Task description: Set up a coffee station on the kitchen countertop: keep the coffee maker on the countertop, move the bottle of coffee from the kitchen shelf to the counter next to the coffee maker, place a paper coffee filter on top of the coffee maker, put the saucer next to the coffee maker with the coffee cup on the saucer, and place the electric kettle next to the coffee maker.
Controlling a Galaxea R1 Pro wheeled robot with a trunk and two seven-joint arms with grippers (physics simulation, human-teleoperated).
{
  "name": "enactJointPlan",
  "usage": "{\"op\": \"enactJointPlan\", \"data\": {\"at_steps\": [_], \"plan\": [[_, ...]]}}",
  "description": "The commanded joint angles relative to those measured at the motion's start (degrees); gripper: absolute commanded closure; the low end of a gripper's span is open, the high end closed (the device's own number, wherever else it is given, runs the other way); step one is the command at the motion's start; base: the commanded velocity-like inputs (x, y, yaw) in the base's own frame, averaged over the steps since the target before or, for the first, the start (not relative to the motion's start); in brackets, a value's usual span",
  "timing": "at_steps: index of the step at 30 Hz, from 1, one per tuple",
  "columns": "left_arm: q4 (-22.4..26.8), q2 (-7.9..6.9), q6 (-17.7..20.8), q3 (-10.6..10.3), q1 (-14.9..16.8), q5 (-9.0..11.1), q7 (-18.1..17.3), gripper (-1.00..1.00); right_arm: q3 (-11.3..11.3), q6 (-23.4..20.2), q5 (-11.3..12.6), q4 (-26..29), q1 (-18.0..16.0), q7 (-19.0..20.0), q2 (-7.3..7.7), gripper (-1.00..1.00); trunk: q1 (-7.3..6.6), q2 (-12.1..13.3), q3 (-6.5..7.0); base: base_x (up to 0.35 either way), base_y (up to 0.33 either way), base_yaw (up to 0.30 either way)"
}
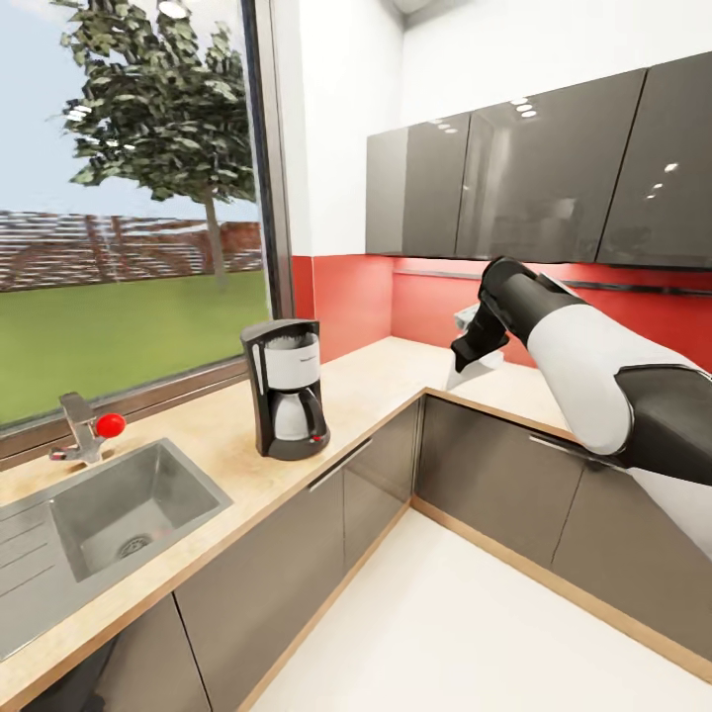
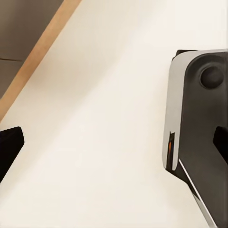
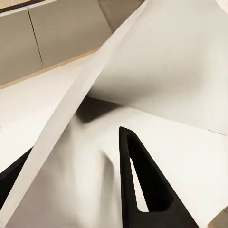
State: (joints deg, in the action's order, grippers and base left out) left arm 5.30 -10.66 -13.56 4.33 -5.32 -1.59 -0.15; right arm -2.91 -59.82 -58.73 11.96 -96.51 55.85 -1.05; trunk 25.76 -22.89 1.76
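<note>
One white paper coffee filter (image 3: 156, 61) sits pinched in your right hand (image 1: 473, 358), raised over the worktop (image 1: 386, 371) so you can carry it leftward onto the coffee maker (image 1: 287, 388).

The tabletop (image 1: 376, 381) runs in an L under the window, and most of it lies bare. The coffee maker (image 1: 288, 389) stands alone near the front edge, with open wood on both sides and behind it up to the window sill. Left of it the sink (image 1: 129, 504) and its tap (image 1: 84, 427) break the surface. Over the corner run, the dark wall cupboards (image 1: 534, 178) hang low and cap the headroom. The right arm (image 1: 583, 361) reaches across that corner stretch, its pincer (image 1: 473, 348) holding a white paper filter (image 1: 473, 371) just above the wood. The floor (image 1: 465, 623) between the cabinets is open.
</note>
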Motion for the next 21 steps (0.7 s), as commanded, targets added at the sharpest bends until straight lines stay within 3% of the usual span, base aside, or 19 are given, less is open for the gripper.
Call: {"op": "enactJointPlan", "data": {"at_steps": [1,3,7,9,13,21], "plan": [[0.07,0.05,-0.07,0.41,-0.06,-0.17,-0.02,-1.00,-0.28,-0.18,-0.29,0.14,0.01,0.58,-0.19,1.00,0.02,-0.02,-0.01,0.000,0.000,0.000],[0.00,0.11,-0.04,0.42,-0.06,-0.15,-0.02,-1.00,-0.20,-0.18,-0.17,0.57,0.01,0.58,-1.37,1.00,0.02,-0.02,-0.01,0.000,0.000,0.000],[-0.24,0.38,0.01,0.48,-0.10,-0.09,-0.02,-1.00,-0.09,-0.18,-0.10,6.47,-0.07,0.58,-6.93,1.00,0.02,-0.02,-0.01,0.000,0.000,0.000],[-0.27,0.44,-0.01,0.73,-0.07,-0.07,-0.02,-1.00,-0.09,-0.18,-0.08,8.29,-1.11,0.58,-8.94,1.00,0.02,-0.02,-0.01,0.000,0.000,0.000],[-0.41,0.46,0.00,1.06,-0.12,-0.06,-0.02,-1.00,-0.01,-0.18,0.17,8.96,-4.75,0.64,-8.94,1.00,0.02,-0.02,-0.01,0.000,0.000,0.000],[-0.54,0.38,0.08,0.77,-0.12,0.05,-0.10,-1.00,-0.28,-0.18,0.15,9.30,-5.61,0.67,-8.94,1.00,0.02,-0.02,-0.01,0.000,0.000,0.000]]}}
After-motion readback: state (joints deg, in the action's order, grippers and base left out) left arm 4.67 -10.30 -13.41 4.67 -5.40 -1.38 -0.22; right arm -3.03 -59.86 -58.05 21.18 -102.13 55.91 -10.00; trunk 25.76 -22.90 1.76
